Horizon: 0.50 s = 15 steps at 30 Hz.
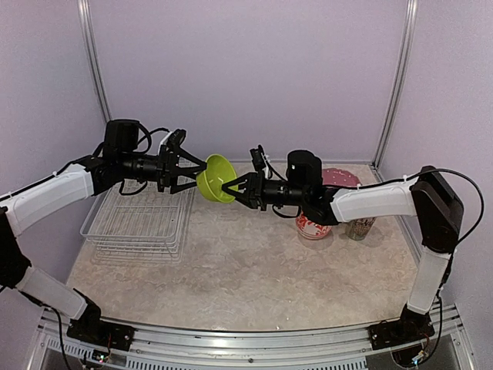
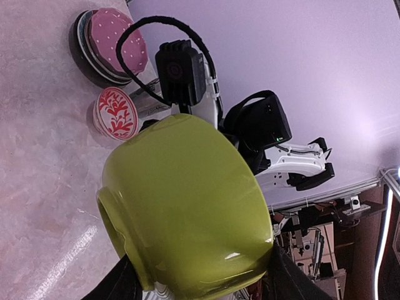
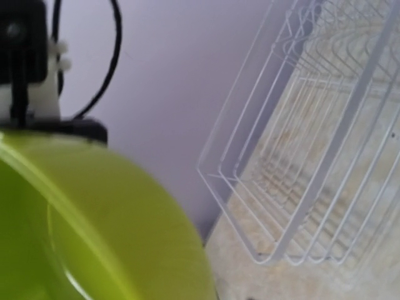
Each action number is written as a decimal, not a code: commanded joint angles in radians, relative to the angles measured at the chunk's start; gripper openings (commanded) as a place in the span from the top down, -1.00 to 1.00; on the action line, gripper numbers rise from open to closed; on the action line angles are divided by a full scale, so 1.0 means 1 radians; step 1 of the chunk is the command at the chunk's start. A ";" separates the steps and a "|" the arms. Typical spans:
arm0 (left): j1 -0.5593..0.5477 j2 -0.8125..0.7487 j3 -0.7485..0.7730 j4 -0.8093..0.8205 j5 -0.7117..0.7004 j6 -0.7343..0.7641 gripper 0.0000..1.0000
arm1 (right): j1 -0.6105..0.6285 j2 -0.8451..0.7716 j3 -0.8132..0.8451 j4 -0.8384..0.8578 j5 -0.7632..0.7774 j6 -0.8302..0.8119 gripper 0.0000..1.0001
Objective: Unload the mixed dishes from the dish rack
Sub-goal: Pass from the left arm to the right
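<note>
Lime-green bowl [image 1: 215, 179]: clasped by left fingers [image 1: 189, 160]; right fingers [image 1: 235, 183] at rim, grip uncertain; likely handover, dish rack [image 1: 139, 223] beneath left fingers.

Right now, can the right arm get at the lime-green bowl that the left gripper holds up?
Probably yes: the right gripper sits at the rim of the lime-green bowl, opposite the left gripper, with nothing between them. Whether it has clamped on is unclear.
</note>
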 commanded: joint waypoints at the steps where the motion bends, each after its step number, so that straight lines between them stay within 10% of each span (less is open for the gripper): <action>1: -0.021 0.009 -0.003 0.028 0.004 0.026 0.41 | -0.002 -0.003 -0.048 0.053 0.020 0.016 0.67; 7: -0.035 0.007 0.005 -0.030 -0.012 0.069 0.19 | -0.007 -0.038 -0.098 0.034 0.054 -0.007 1.00; 15: -0.028 -0.023 0.101 -0.276 -0.138 0.222 -0.76 | -0.015 -0.139 -0.121 -0.154 0.135 -0.137 1.00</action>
